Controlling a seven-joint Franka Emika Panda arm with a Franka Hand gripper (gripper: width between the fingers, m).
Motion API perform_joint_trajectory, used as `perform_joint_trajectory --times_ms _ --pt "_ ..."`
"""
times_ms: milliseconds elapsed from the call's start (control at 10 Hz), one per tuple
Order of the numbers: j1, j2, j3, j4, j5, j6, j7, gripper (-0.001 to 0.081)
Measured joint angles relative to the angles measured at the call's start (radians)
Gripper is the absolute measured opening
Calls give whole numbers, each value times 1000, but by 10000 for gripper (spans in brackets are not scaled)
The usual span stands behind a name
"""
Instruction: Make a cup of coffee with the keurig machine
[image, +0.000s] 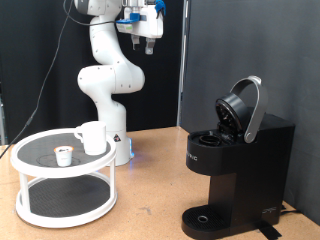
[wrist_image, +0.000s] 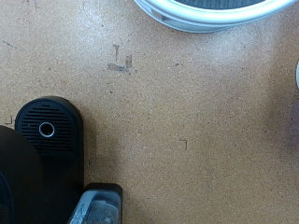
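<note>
The black keurig machine stands on the table at the exterior view's right, its domed lid hinged open. The white cup sits on the top tier of a round white stand at the exterior view's left. A tiny white pod with a reddish top sits beside it. My gripper is high above the table, between stand and machine, with nothing seen in it. In the wrist view the machine's drip tray and the stand's rim show far below; my fingers do not show there.
The wooden table lies bare between stand and machine. The arm's white base stands just behind the stand. A grey panel stands behind the machine. Small marks dot the tabletop.
</note>
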Motion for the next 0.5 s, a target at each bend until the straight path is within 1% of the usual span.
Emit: perform_joint_trajectory --times_ms 200,300,500 --pt "-11 3 -9 0 0 9 0 734" --pt "-21 10 -28 3 0 14 -7 734" --pt "-46 37 -78 20 -21 15 -51 734"
